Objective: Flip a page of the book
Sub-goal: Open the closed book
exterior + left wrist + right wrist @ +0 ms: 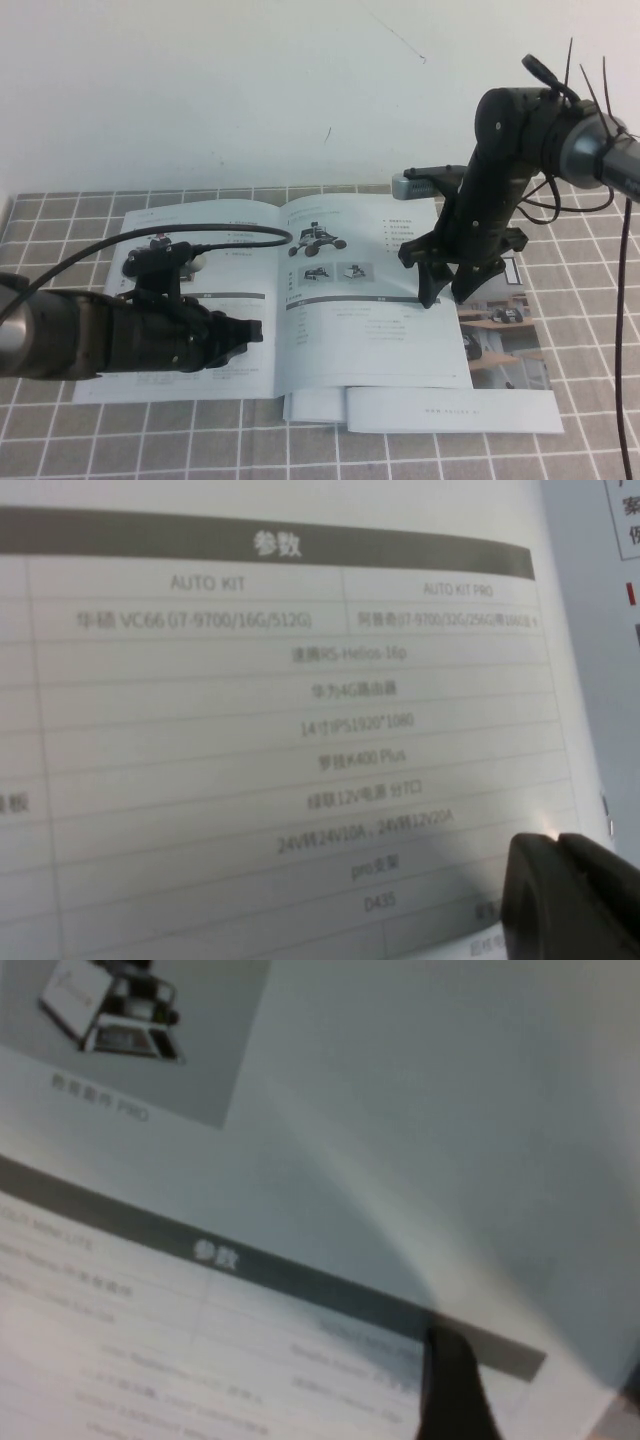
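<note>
The page (375,300) lies flat as the open book's (200,300) right leaf on the tiled surface (60,430), its right edge under the spread right end effector (447,295) — seemingly the catching step, calling for a leftward lift over the spine — while the left end effector (240,338), closed, rests on the left leaf.

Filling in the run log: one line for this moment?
book: thin glossy white booklet open flat | right jaws open at right page outer edge | left jaws on left page

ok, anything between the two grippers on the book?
High view: only the open book, spine and bare print, lies between left gripper and right gripper, open at the right page's edge.
</note>
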